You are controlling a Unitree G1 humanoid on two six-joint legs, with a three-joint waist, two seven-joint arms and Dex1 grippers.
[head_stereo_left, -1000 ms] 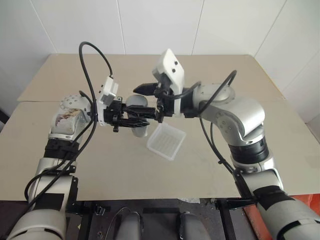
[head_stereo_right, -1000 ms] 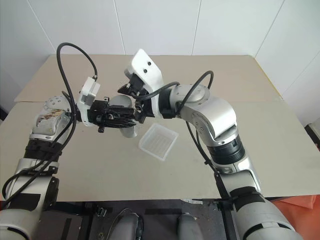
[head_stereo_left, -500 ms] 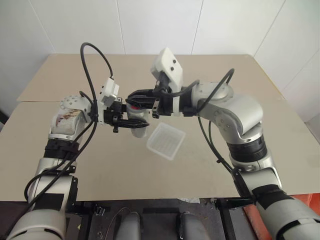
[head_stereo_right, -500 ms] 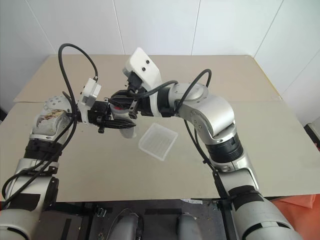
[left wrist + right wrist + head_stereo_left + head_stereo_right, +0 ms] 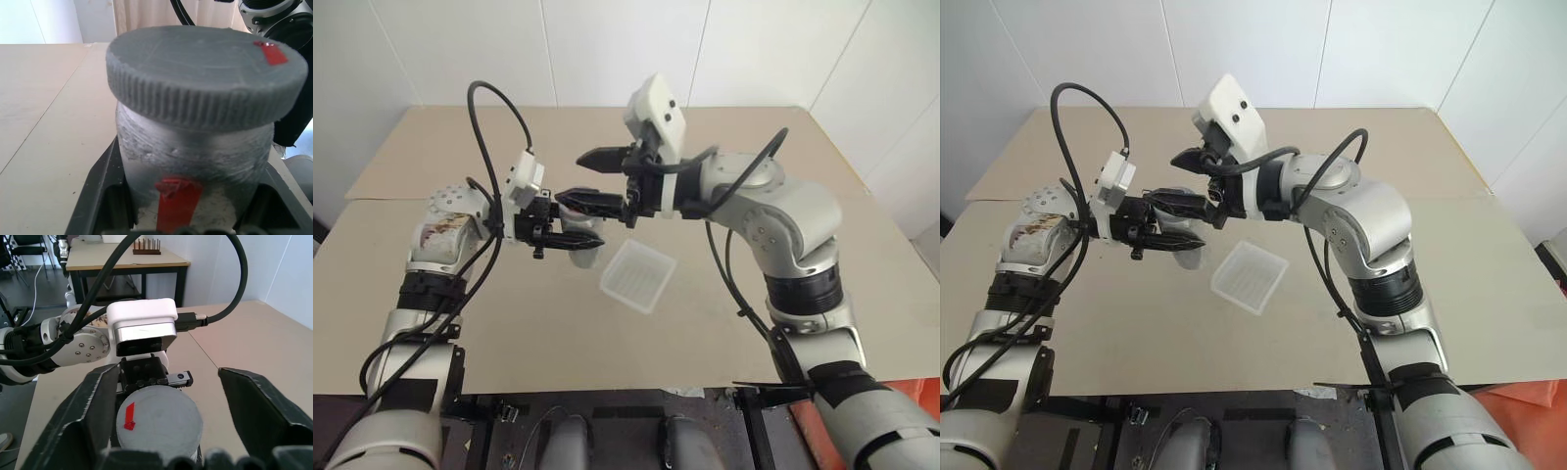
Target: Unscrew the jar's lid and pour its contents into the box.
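One beige tabletop carries one box, lying free. Above it the left pincer is clenched on one jar; its lid is on. The right pincer is released, its fingers beside the lid.

Grey lid, seemingly red-marked

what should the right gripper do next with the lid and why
Probably lower and close on the lid for another twist: the right gripper has its jaws open around the lid without touching, the lid still sits on the jar, and the left gripper clamps the jar.
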